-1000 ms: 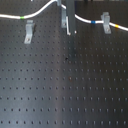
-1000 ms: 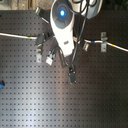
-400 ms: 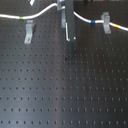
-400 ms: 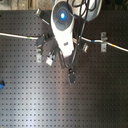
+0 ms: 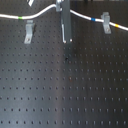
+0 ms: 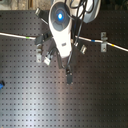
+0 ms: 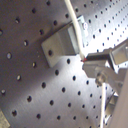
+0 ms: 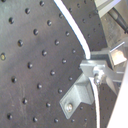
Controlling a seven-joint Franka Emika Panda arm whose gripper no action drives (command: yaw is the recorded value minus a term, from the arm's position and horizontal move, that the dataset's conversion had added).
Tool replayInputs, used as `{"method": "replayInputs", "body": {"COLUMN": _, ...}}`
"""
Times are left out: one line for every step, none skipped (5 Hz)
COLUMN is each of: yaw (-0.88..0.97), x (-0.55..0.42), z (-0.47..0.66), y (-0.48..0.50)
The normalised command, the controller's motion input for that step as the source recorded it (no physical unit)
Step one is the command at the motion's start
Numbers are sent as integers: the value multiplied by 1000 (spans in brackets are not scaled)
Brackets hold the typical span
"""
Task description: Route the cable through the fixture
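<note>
In the first exterior view the gripper [image 5: 66,39] hangs at the upper middle of the frame, a little lower and nearer the desk [image 5: 65,95] than a second ago, when its tips sat higher against the cable. Its fingers are closed around the white cable. The cable [image 5: 45,11] runs across the top of that frame, from the upper left with a green band, behind the arm, and on to the right past blue and yellow bands. It has come down near the gripper over the last second.

Three metal clips stand on the desk, one of them behind the arm: the left fixture [image 5: 29,31] sits just below the cable, and the right fixture [image 5: 105,21] touches or carries it. In the first wrist view the cable [image 7: 75,25] passes over a bracket [image 7: 62,44].

The descent suggests the arm is lowering the held cable toward the middle clip. The routing at the left clip looks unfinished.
</note>
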Motion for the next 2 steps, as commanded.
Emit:
{"method": "replayInputs", "body": {"yaw": 23, "x": -19, "z": 566, "y": 151}}
{"method": "replayInputs", "body": {"yaw": 9, "x": -9, "z": 103, "y": 54}}
